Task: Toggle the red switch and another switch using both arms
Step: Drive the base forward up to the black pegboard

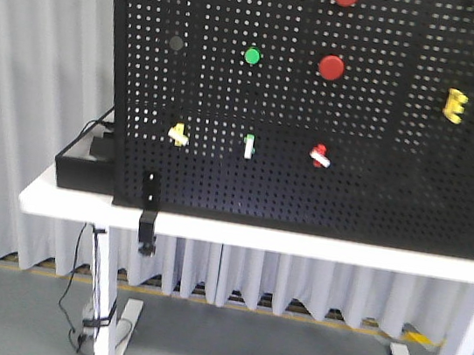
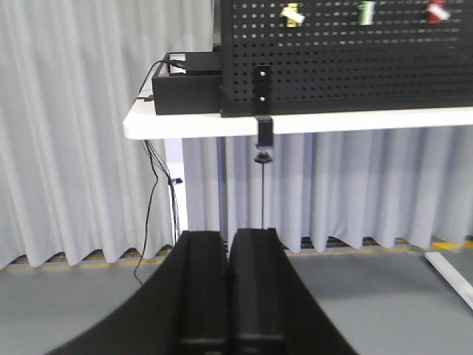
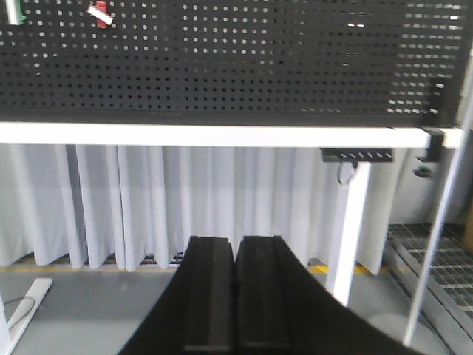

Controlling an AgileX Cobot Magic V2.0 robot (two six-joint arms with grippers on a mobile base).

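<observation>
The left gripper (image 2: pixel 226 296) and right gripper (image 3: pixel 235 296) were closed narrow, empty. They were to be raised: pale yellow switch (image 2: pixel 293 13) at twelve o'clock, red switch (image 3: pixel 98 12) at eleven.

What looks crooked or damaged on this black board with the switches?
Nothing looks damaged. The red switch and the pale yellow switch lie tilted, while the green-edged toggle between them stands upright; probably only their lever positions.
</observation>
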